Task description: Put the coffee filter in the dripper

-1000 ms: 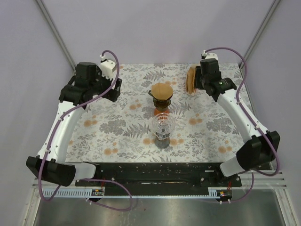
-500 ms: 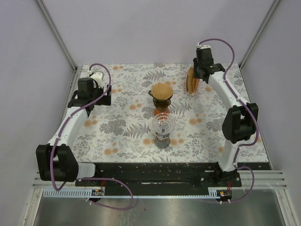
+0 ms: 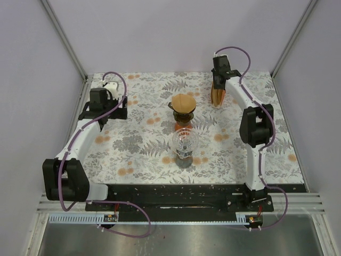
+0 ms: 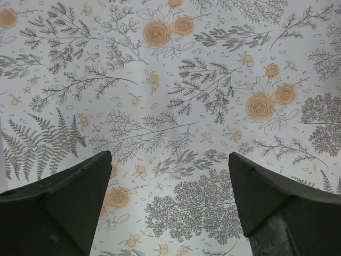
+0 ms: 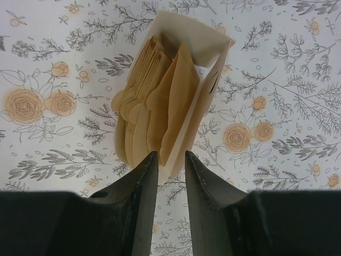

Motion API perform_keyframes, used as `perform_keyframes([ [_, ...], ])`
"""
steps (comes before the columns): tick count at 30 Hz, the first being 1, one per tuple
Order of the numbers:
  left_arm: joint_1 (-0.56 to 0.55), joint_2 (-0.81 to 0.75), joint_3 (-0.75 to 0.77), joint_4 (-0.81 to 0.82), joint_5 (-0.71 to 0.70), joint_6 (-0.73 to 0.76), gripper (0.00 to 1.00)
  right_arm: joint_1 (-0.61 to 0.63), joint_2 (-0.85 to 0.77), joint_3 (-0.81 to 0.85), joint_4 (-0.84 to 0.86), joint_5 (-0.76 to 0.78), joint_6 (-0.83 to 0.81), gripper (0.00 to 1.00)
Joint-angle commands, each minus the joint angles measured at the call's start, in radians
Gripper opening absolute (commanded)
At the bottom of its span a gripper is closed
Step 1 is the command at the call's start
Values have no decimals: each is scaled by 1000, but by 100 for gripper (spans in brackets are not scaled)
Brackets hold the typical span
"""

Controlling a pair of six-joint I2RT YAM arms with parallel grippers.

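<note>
The right pincer (image 5: 169, 156) has its tips narrowly apart above the upright stack (image 3: 217, 95) of coffee filters, which stands at the back, right of centre, on the flowered surface (image 3: 138, 144). It does not yet grip a filter. The left pincer (image 4: 170, 160) gapes wide.

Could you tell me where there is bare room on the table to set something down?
Bare cloth lies near left, between the left hand and the glass jug, and between jug and right arm. Crowded at the back, centre to right of centre: dripper, filter stack and right hand close together.
</note>
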Motion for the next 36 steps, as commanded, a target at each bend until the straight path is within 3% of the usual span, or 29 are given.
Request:
perform_keyframes([
  [1, 6, 20, 33, 34, 41, -11, 94, 3, 50, 99, -13, 48, -48, 35],
  [11, 11, 42, 53, 6, 49, -10, 94, 5, 216, 294, -114, 96, -54, 35],
  [21, 14, 45, 58, 1, 68, -11, 94, 3, 236, 276, -102, 115, -57, 34],
  [25, 14, 42, 61, 0, 68, -8, 94, -5, 257, 291, -103, 113, -53, 21],
  [29, 15, 39, 62, -6, 70, -8, 94, -9, 257, 303, -108, 100, -43, 17],
  [32, 17, 39, 64, -8, 72, -8, 94, -14, 253, 317, -109, 86, -34, 1],
  [36, 18, 30, 67, -17, 79, -11, 94, -14, 195, 311, -129, 60, -31, 0],
])
